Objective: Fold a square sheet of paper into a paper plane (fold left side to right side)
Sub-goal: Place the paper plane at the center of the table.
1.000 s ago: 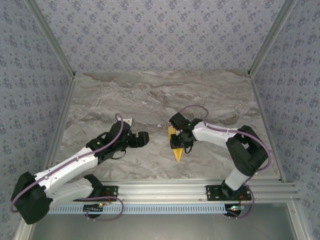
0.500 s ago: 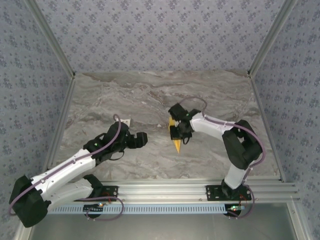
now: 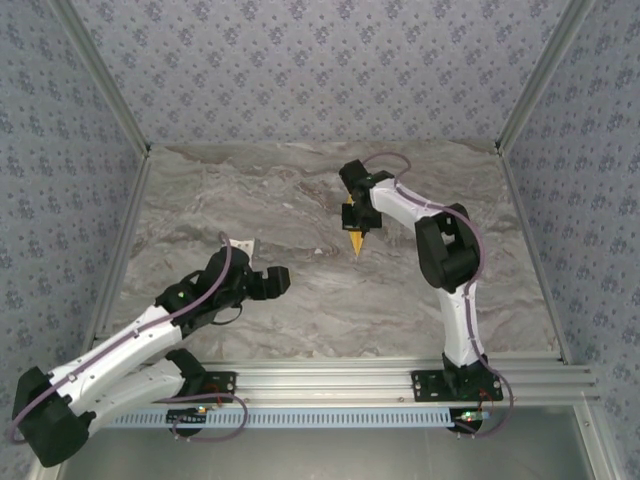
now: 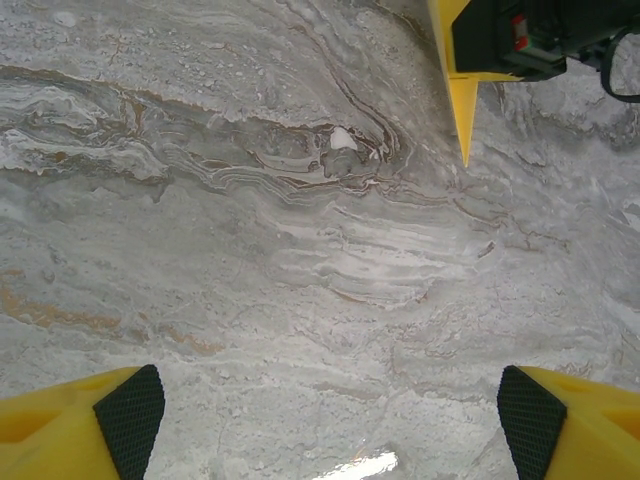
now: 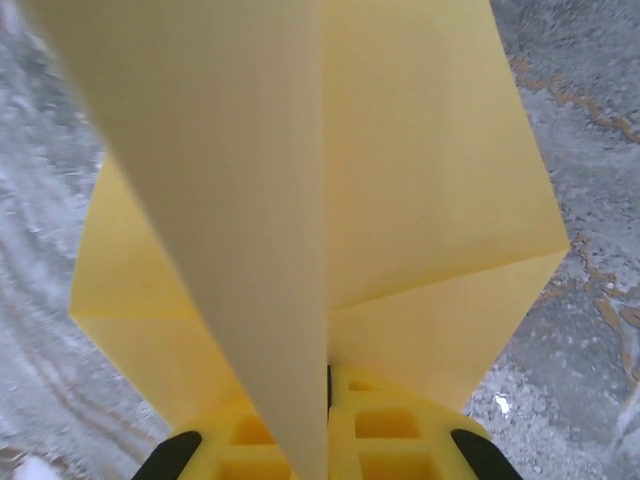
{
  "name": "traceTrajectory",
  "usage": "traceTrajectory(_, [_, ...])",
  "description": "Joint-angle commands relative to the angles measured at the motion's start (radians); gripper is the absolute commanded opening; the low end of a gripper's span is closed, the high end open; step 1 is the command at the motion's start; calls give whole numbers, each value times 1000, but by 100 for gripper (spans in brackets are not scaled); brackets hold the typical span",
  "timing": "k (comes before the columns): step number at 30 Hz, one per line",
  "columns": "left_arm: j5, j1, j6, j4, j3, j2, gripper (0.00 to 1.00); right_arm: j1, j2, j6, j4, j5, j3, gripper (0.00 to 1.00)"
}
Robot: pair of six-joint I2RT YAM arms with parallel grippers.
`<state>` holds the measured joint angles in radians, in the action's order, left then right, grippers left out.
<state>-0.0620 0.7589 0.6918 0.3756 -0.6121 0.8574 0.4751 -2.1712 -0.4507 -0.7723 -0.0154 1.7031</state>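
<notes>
top high, left wrist low; share paper plane

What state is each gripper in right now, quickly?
Left gripper: open, holding nothing.
Right gripper: shut on the paper plane.

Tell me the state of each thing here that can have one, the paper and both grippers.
paper plane: folded into a narrow pointed dart, gripped around its middle, tip pointing toward the arm bases.
right gripper: shut on the paper plane, over the far middle of the table.
left gripper: open, holding nothing, above the table.
</notes>
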Motion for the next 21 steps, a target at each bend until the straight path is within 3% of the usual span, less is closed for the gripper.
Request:
traceTrajectory(1, [-19,-2,-12,20,15,-17,90,-6,-35,41,-87,-7,66,8])
traceTrajectory(12, [-37,-28,-16,40,-1,-13,91,-9,-38,68,-106,15,66,29])
traceTrajectory(21, [78,-198,-15,37,-27,-29,97,11,167,97,-159,-73,2,50])
